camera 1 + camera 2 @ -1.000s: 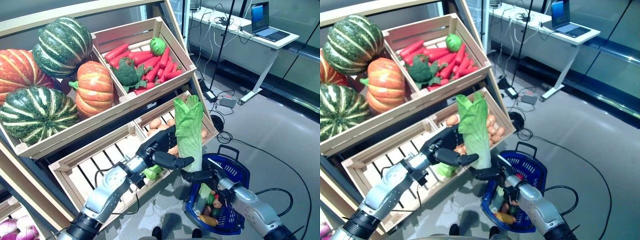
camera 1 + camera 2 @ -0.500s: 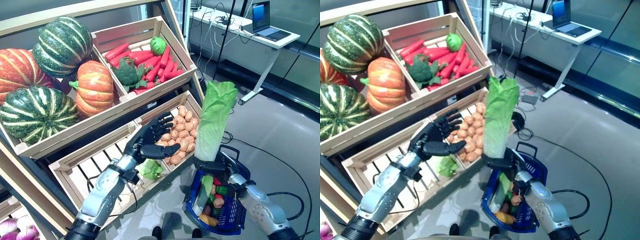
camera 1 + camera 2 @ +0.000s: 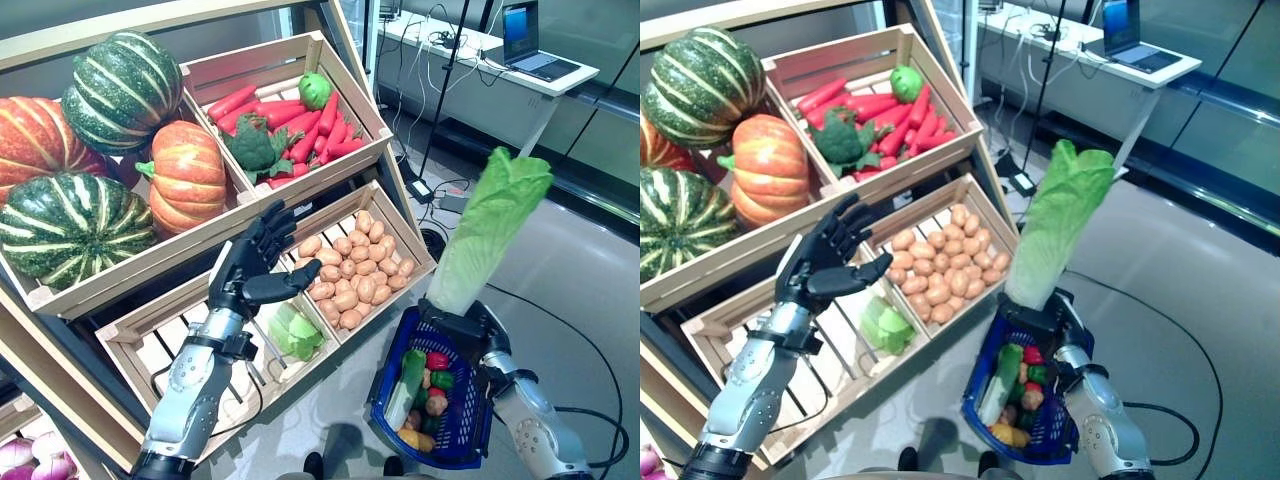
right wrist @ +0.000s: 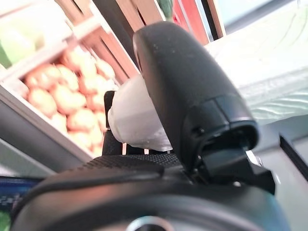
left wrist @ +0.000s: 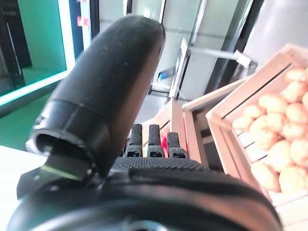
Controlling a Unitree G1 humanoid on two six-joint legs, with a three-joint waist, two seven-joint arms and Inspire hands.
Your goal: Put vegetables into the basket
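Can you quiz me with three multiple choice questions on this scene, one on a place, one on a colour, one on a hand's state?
1. Where is the long cabbage?
A. Lying in the carrot crate
B. Held upright above the basket
C. On the floor

2. What colour is the basket?
A. Blue
B. Red
C. Yellow

3. How is the left hand?
A. Curled round a potato
B. Holding a pumpkin
C. Open, holding nothing

Answers:
1. B, the right hand grips its white base over the basket.
2. A, its mesh walls are blue.
3. C, its fingers are spread in front of the crates.
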